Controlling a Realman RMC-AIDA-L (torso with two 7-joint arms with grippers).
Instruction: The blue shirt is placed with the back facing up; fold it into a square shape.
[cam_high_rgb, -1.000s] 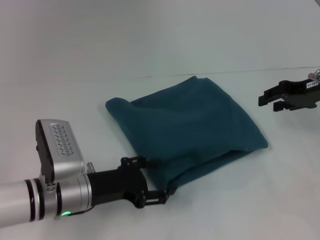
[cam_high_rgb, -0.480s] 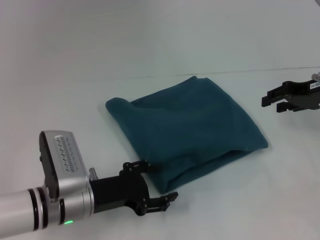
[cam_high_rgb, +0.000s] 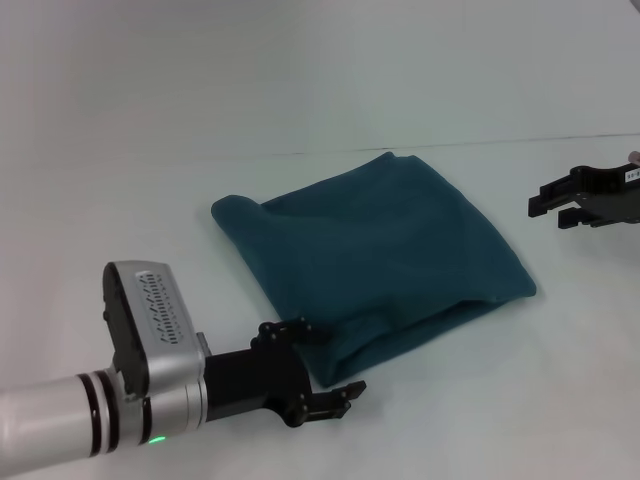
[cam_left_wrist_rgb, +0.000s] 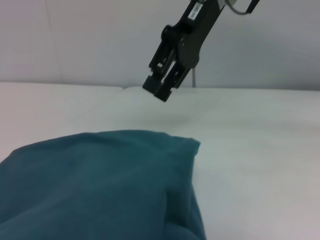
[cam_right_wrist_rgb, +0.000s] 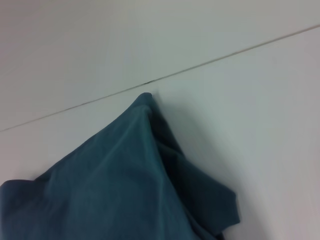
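While blue shirt (cam_high_rgb: 375, 260) lies folded on white table (cam_high_rgb: 150, 180) | left gripper (cam_high_rgb: 320, 365) jaws apart, empty | right gripper (cam_high_rgb: 560, 205) likewise

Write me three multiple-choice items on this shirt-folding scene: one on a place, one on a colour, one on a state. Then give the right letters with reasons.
1. Where is the left claw?
A. At the near corner of the blue shirt
B. Beside the right claw
C. Over the far edge of the table

2. What colour is the shirt?
A. Red
B. Dark teal-blue
C. Yellow

3. What state is the shirt in?
A. Spread out flat with both sleeves showing
B. Held up in the air
C. Folded into a rough square, lying free

Answers:
1. A: the left claw sits open at the near corner of the blue shirt.
2. B: the fabric is dark teal-blue in all three views.
3. C: it lies folded on the table, and the right claw hangs open off to its side, gripping nothing.
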